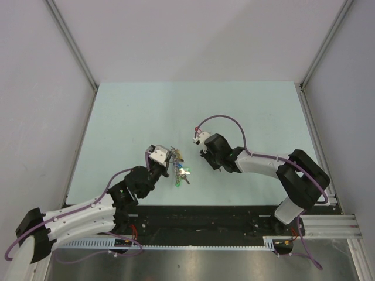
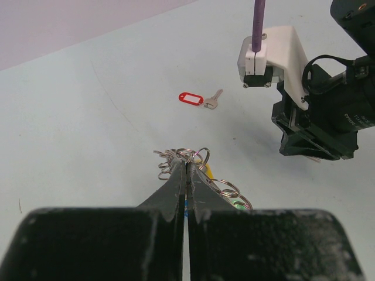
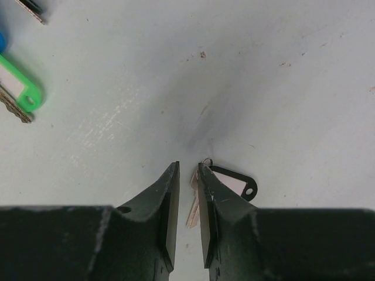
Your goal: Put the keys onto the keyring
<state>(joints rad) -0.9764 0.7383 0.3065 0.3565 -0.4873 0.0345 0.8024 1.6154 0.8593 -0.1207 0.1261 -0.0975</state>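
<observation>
Clamping my left pincer [image 2: 186, 165] fully shut on the cluster of loops at the keyring [image 1: 174, 157], I hold it near the front middle of the table [image 1: 234, 105], I'd say so the hoop stays steady for threading. Its green tag [image 3: 20, 88] lies off to one side. My right pincer [image 3: 187, 167] hangs low over the black-tagged key [image 3: 231, 181], jaws a narrow gap apart, the blade lying in that gap and the tag just outside one finger; nothing looks gripped yet. That reads as lining up for a pinch. The red-tagged key [image 2: 190, 98] waits further out, well apart. No writing shows in the tags' label windows, and the small white print on the right arm's housing [image 2: 345, 117] is too fine to read.
</observation>
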